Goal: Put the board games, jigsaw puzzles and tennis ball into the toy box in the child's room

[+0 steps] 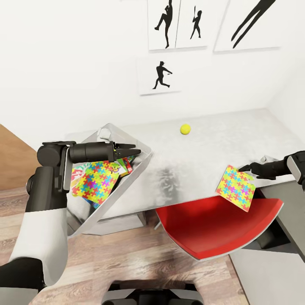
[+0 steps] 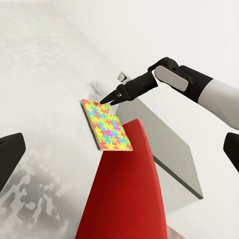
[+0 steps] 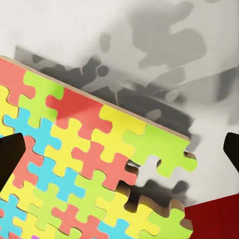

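Note:
The toy box point(image 1: 127, 186) stands at the table's point(image 1: 220, 131) left end. A jigsaw puzzle point(image 1: 95, 180) lies inside it on top of red-and-green game boxes point(image 1: 125, 165). My left gripper point(image 1: 137, 151) hovers open over the box's far side. A second jigsaw puzzle point(image 1: 236, 187) point(image 2: 108, 126) point(image 3: 84, 164) hangs over the table's front edge above a red chair. My right gripper point(image 1: 242, 169) point(image 2: 106, 101) is open at its far corner, and its fingertips point(image 3: 10, 159) straddle the puzzle's edge. The tennis ball point(image 1: 185, 128) rests near the wall.
A red chair point(image 1: 216, 224) point(image 2: 124, 194) is tucked under the table's front edge, below the overhanging puzzle. A dark-grey cabinet point(image 1: 292, 207) point(image 2: 169, 149) adjoins the table on the right. Baseball silhouette pictures point(image 1: 160, 76) hang on the wall, and wood floor point(image 1: 127, 254) lies below.

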You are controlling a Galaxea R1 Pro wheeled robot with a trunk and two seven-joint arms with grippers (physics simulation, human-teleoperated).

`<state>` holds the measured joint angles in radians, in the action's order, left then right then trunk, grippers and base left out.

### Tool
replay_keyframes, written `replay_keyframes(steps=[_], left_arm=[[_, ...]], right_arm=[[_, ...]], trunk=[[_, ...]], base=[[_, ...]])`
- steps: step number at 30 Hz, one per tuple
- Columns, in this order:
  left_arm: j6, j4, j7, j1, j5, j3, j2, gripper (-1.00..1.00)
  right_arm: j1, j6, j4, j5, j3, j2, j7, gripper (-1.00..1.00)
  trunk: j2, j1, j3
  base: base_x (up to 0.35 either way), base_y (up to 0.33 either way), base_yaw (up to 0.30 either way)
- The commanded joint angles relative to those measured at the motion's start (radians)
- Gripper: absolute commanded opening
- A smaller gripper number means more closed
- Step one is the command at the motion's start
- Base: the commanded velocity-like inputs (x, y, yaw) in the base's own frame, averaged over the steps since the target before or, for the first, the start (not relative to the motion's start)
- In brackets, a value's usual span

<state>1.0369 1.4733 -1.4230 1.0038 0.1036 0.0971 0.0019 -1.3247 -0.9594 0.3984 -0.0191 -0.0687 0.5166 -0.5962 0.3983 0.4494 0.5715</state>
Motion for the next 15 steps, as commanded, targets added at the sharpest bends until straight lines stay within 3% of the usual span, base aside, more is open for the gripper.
replay_keyframes(steps=[1, 15], left_arm=[[0.010, 0.001, -0.010, 0.001, 0.010, 0.001, 0.000, 1.00], [0.010, 0.001, -0.010, 0.001, 0.010, 0.001, 0.001, 1.00]], right_arm=[[-0.001, -0.007, 0.000, -0.002, -0.005, -0.001, -0.002, 1.00], [-0.001, -0.027, 0.000, -0.002, -0.003, -0.004, -0.001, 1.00]], trunk=[[0.002, 0.001, 0.001], [0.002, 0.001, 0.001]], base=[[-0.001, 0.000, 0.000], [-0.040, 0.000, 0.000]])
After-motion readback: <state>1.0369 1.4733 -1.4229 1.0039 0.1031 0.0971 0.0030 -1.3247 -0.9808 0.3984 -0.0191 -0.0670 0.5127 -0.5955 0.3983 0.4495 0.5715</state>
